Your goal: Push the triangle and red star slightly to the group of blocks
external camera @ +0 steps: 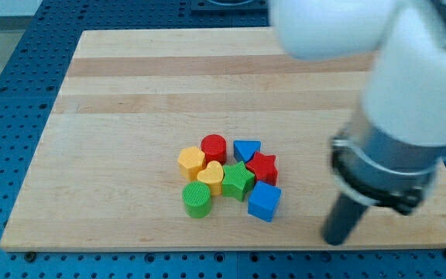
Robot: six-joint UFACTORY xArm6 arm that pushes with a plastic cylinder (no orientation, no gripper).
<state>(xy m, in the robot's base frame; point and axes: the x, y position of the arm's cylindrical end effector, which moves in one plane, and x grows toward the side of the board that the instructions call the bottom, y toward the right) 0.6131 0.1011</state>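
Resting on the pale wooden counter (130, 93), my tip (336, 235) (a plain dark rod, no end effector, grasping nothing) sits apart from the blocks. Up-left of it, the blue plastic triangle (246, 149) and red plastic star (262, 167) touch the cluster: red cylinder (214, 147), orange hexagon (191, 162), yellow heart (211, 177), green star (237, 180), green cylinder (197, 200), blue cube (264, 201).
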